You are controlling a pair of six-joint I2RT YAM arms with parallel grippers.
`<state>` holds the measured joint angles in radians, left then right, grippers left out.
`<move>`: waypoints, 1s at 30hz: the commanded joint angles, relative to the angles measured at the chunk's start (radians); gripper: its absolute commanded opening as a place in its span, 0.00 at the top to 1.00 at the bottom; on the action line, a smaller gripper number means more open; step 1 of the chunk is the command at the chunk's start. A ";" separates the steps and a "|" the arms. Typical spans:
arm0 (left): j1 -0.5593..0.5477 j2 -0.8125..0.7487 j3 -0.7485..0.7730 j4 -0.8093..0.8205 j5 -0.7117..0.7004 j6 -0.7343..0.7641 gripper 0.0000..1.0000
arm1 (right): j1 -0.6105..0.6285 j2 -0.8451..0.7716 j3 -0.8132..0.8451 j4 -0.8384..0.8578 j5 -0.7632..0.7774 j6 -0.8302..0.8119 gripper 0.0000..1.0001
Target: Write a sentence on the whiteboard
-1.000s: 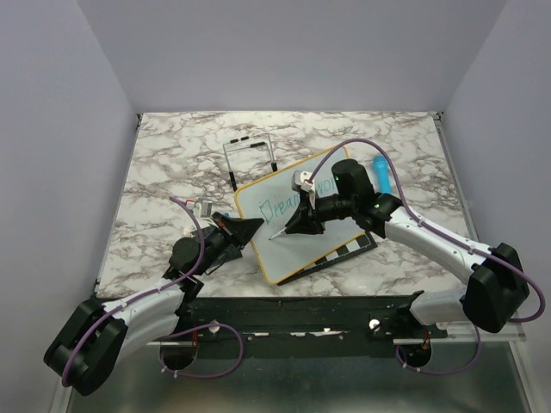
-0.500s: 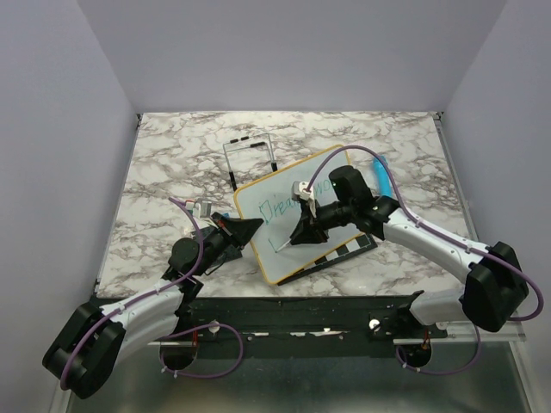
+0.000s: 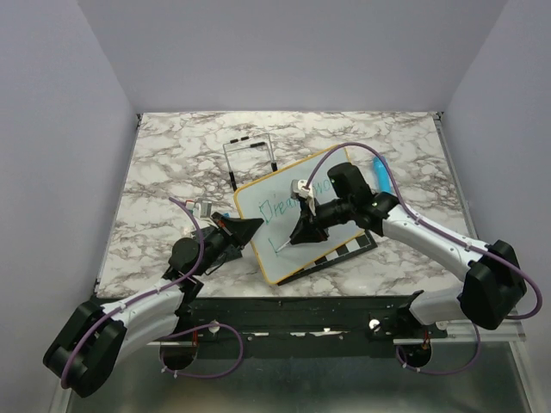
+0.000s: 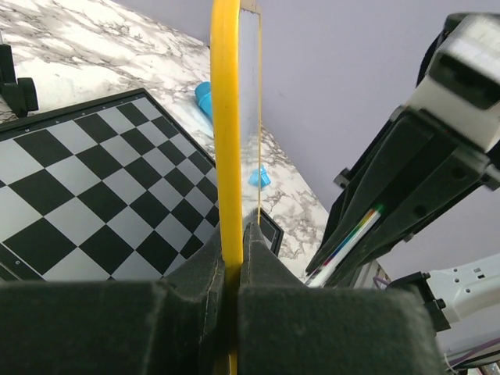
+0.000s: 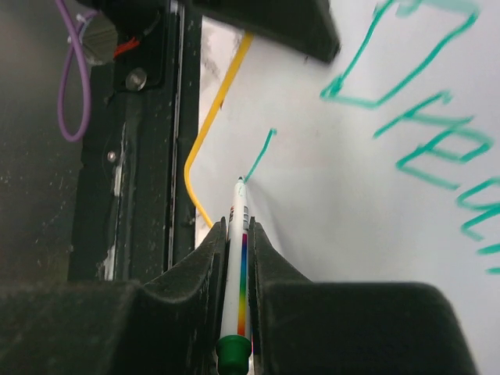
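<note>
Position: the whiteboard (image 3: pixel 274 260) sits mid-table over the chessboard (image 3: pixel 346 249), skewed. Its near-left edge is pinched by the left gripper (image 3: pixel 248 227), jaws closed on the yellow frame. The right gripper (image 3: pixel 297 231) is clamped on the marker (image 5: pixel 238 266). The tip touches the board at the foot of a short teal stroke, by the near-left corner, below the first line of the sentence (image 5: pixel 426 129).

Risks as I judge them:
- Pressing too hard could pivot the board in the left pinch and skew the letters.
- The new line starts close to the frame, so drifting left would run off the edge.
- The marker could slip in its narrow grip.
</note>
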<state>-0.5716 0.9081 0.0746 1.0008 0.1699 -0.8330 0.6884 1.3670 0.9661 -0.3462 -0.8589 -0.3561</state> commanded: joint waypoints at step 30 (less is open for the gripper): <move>-0.005 0.025 -0.009 0.006 -0.004 0.091 1.00 | -0.096 0.018 0.077 0.125 0.038 0.151 0.99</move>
<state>-0.5716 0.9241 0.0746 1.0153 0.1703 -0.8349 0.6144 1.4021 1.0557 -0.2592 -0.8455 -0.2119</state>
